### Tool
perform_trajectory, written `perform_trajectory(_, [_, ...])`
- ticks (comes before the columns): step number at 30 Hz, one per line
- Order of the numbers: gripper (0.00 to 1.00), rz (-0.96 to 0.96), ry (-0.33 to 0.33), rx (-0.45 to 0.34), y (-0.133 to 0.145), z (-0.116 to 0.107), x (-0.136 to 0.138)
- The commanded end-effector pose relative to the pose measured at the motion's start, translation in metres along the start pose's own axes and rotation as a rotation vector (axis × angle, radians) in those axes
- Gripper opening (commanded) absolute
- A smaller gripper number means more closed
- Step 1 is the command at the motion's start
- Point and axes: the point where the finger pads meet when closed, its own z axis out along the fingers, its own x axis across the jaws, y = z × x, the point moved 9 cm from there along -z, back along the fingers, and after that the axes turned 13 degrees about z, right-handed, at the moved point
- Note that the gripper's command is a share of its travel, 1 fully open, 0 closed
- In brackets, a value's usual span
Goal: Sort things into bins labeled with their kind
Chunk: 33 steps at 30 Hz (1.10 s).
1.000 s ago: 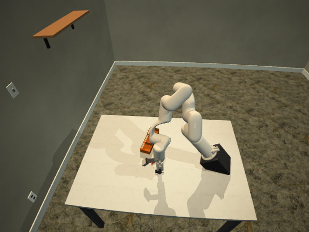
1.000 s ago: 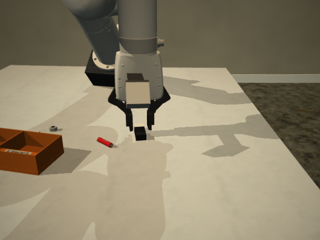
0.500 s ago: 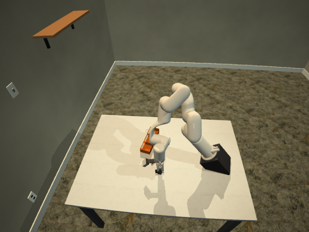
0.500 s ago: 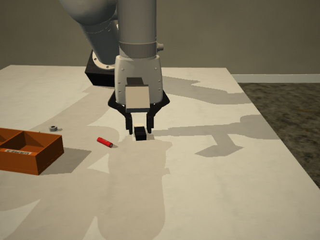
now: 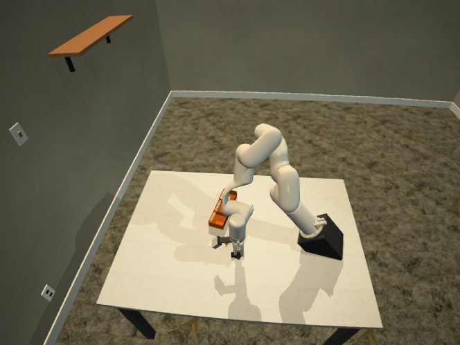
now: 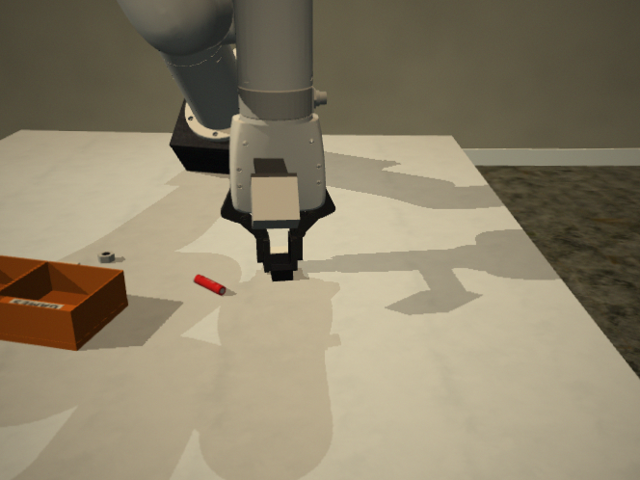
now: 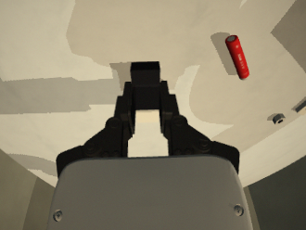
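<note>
The pincer, partly closed, has its fingers against the black block's sides, mid-surface, towards the near edge. Probably light and stiff; gripping mid-length should keep it level.

1. Dark grey-green walls meet pale skirting boards.
2. An orange-brown shelf hangs on black brackets.
3. Mottled brown carpet surrounds the whitish table.
4. Shadows cross its top.
</note>
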Motion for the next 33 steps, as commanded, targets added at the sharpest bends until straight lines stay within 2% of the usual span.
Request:
perform_trajectory(1, [0.0, 0.0, -0.001, 0.001, -0.0006, -0.0003, -0.0003])
perform_trajectory(28, [0.0, 0.001, -0.001, 0.002, -0.0007, -0.0004, -0.0003])
perform_trajectory(33, [0.0, 0.001, -0.001, 0.002, -0.0006, -0.0103, -0.0003])
